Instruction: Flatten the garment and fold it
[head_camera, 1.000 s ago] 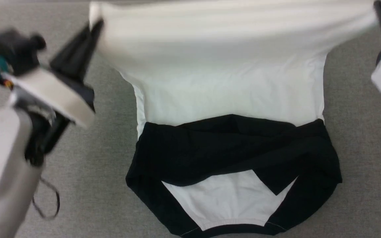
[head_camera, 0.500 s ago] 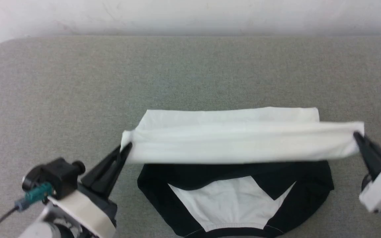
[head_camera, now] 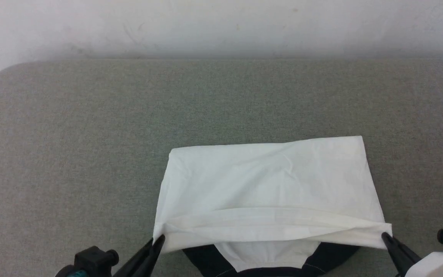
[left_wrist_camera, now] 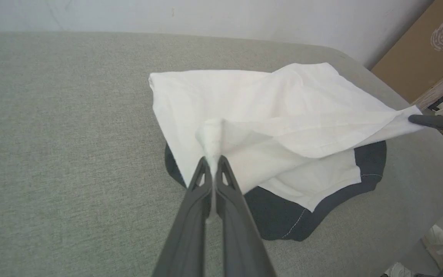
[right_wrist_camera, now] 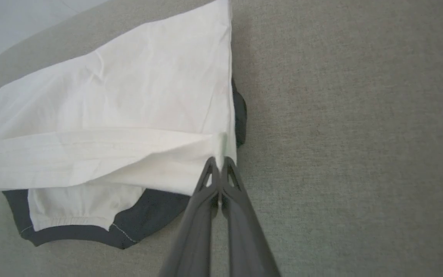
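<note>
Grey counter (head_camera: 71, 154) by a white wall (head_camera: 221, 27) carries the shirt (head_camera: 267, 184) at its near edge, mid-fold, w/ left hand (head_camera: 158, 241) & right hand (head_camera: 385, 237) each pinching 1 white corner above the black neck trim (head_camera: 202, 261); next prob. lower both corners level, then let go.

Soft, even light fills the scene, bright but without glare, its source not evident. The white cloth of the garment (head_camera: 267, 184) nears washing out, its creases faint. Pale, blurred-edged shadows sit under its lifted near edge and along the grey surface (head_camera: 71, 154) beside it. The head view is crisp; the wide-angle wrist views bend slightly toward their edges, with corners softer.
</note>
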Robot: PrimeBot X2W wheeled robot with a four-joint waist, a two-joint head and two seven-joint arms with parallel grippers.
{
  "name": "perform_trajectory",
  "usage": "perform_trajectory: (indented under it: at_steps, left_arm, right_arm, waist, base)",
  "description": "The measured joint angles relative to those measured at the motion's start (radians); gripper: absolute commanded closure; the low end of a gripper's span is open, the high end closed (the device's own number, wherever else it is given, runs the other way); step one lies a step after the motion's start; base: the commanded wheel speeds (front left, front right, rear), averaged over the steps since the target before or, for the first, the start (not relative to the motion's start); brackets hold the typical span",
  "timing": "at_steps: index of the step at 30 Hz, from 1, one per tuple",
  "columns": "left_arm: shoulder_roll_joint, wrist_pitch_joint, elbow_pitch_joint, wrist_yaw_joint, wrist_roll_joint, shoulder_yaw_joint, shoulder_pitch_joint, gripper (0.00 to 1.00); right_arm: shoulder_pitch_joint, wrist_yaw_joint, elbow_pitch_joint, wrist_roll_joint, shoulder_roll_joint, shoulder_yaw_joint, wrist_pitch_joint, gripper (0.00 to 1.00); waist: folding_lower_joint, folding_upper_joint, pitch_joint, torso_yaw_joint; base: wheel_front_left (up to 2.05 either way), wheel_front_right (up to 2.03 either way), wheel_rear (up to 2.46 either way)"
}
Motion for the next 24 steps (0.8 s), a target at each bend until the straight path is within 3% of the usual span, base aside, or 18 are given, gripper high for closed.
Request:
perform_trajectory:
  at_steps: [3,5,6,7,8,9,10,18,24]
  left_arm:
    - [-0.023,-0.001,0.065,-0.013,-0.003,-0.026,-0.002,1.00]
    - [-0.028,0.017,0.105,-0.033,-0.002,-0.053,-0.006,0.82]
    - [-0.032,0.024,0.121,-0.041,-0.002,-0.063,-0.009,0.72]
    - [-0.034,0.033,0.135,-0.043,-0.002,-0.071,-0.012,0.61]
    - [-0.035,0.041,0.145,-0.049,-0.002,-0.078,-0.014,0.46]
    - [-0.035,0.043,0.153,-0.049,0.001,-0.081,-0.015,0.16]
    - [-0.038,0.042,0.158,-0.049,0.002,-0.079,-0.015,0.00]
    - [-0.046,-0.012,0.086,0.020,-0.070,0.009,0.039,0.00]
    - [-0.056,-0.145,-0.043,0.141,-0.067,0.158,0.098,0.00]
  right_arm:
    - [-0.001,0.000,0.052,-0.012,0.001,0.018,-0.014,1.00]
    - [-0.003,0.000,0.091,-0.026,0.000,0.031,-0.018,0.87]
    - [-0.005,0.000,0.107,-0.029,0.000,0.038,-0.023,0.76]
    - [-0.008,0.000,0.119,-0.033,0.000,0.043,-0.025,0.54]
    - [-0.010,0.000,0.129,-0.036,0.000,0.046,-0.025,0.10]
    - [-0.011,0.000,0.134,-0.038,-0.002,0.050,-0.026,0.00]
    - [-0.011,0.000,0.136,-0.039,-0.004,0.050,-0.026,0.00]
    - [0.001,0.000,0.044,0.011,-0.013,0.011,-0.026,0.00]
    - [0.012,0.000,-0.023,0.018,-0.008,-0.081,-0.036,0.00]
  waist:
    - [0.0000,0.0000,-0.010,-0.006]
    - [0.0000,0.0000,-0.018,-0.007]
    - [0.0000,0.0000,-0.021,-0.008]
    - [0.0001,0.0000,-0.025,-0.009]
    - [0.0001,0.0000,-0.029,-0.009]
    - [0.0001,0.0000,-0.032,-0.010]
    - [0.0000,0.0000,-0.036,-0.009]
    - [0.0000,0.0000,-0.077,-0.003]
    - [-0.0001,0.0000,-0.093,0.003]
  base:
    - [0.00,0.00,0.00]
    - [0.00,0.00,0.00]
    - [0.00,0.00,0.00]
    - [0.00,0.00,0.00]
    - [0.00,0.00,0.00]
    - [0.00,0.00,0.00]
    - [0.00,0.00,0.00]
    - [0.00,0.00,0.00]
    - [0.00,0.00,0.00]
